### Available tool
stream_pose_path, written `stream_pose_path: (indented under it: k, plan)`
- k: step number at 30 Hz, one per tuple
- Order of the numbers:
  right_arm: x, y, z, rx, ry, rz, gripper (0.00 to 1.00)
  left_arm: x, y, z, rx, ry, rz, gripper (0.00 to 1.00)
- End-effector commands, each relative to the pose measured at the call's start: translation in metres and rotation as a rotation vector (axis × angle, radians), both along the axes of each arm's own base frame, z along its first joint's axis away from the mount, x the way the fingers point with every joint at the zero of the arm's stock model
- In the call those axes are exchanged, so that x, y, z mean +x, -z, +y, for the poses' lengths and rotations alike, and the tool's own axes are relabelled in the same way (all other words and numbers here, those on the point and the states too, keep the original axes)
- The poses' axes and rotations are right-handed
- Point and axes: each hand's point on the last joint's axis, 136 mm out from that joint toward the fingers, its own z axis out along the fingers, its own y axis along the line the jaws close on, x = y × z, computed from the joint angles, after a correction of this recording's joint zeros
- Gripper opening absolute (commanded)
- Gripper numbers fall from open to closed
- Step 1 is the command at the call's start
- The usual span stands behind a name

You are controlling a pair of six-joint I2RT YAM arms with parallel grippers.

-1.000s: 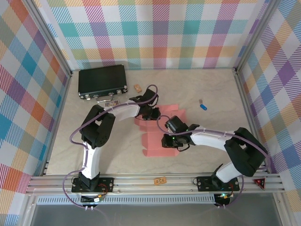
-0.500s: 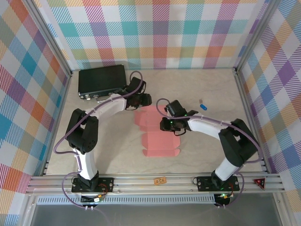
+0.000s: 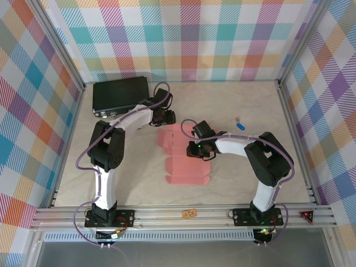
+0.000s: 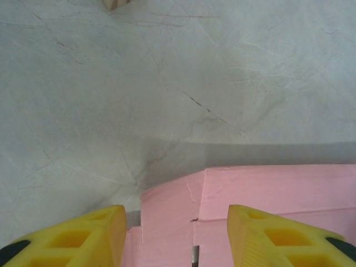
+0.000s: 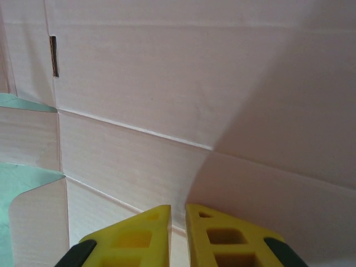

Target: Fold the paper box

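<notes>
Top external view: the box [image 3: 186,167] lies near the middle of the table [image 3: 250,172] as a flat, unfolded salmon-pink sheet, plain, with stepped flaps along its sides and a scalloped near edge. On the right wrist camera its panels are split by straight creases, with one short slot near a flap. On the left wrist camera its far edge shows a notched corner and throws a band of shadow on the table beyond. Bare table lies on all sides of the sheet, widest to the left and right. The left gripper [image 4: 175,214] hovers at the sheet's far edge, fingers well apart and gripping nothing. The right gripper [image 5: 178,210] sits over the sheet's far right part, its fingers almost together with only a thin slit between; I cannot tell whether card sits in that slit. Both arms reach over the sheet's far half. A black case [image 3: 121,95] stands at the far left, a tan block [image 4: 117,3] just beyond the left gripper, and a small blue object [image 3: 240,126] to the right, apart from the sheet.
</notes>
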Motion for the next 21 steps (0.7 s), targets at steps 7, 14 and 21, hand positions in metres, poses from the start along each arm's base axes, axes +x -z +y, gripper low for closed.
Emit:
stream_pose_path:
  k: [7, 14, 21]
  plan:
    - [-0.022, 0.025, -0.013, -0.059, 0.008, 0.092, 0.18, 0.001, 0.017, 0.004, 0.049, 0.012, 0.062, 0.49]
    - [-0.02, 0.024, -0.012, -0.058, 0.009, 0.092, 0.18, 0.001, 0.023, 0.001, 0.041, 0.036, 0.086, 0.45]
    - [-0.02, 0.023, -0.012, -0.06, 0.006, 0.094, 0.18, -0.002, 0.009, -0.015, -0.056, 0.086, 0.07, 0.42]
